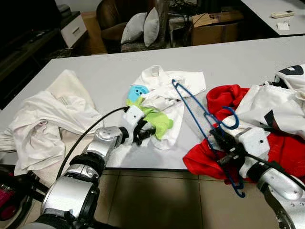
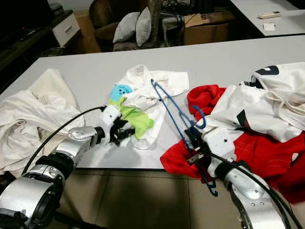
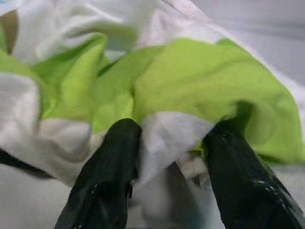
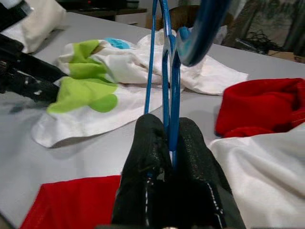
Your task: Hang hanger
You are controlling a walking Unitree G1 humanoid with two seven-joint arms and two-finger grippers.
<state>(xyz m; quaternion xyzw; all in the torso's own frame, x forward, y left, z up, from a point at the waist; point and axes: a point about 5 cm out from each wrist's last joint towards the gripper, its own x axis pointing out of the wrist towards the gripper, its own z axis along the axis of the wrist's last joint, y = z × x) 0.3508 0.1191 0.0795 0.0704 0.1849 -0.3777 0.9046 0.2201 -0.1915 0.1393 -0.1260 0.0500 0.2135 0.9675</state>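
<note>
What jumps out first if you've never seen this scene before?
Probably the blue hanger, pinched in the robot's right hand and held slanting above the grey table, over a red garment. Next, the left hand has its fingers open at a white shirt with a lime-green print at the table's middle. A heap of white clothes lies farther left.

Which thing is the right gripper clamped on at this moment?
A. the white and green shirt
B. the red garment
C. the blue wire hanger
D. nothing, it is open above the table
C: the right gripper has both black fingers pressed together around the blue wire hanger, which rises between them above the table.
</note>
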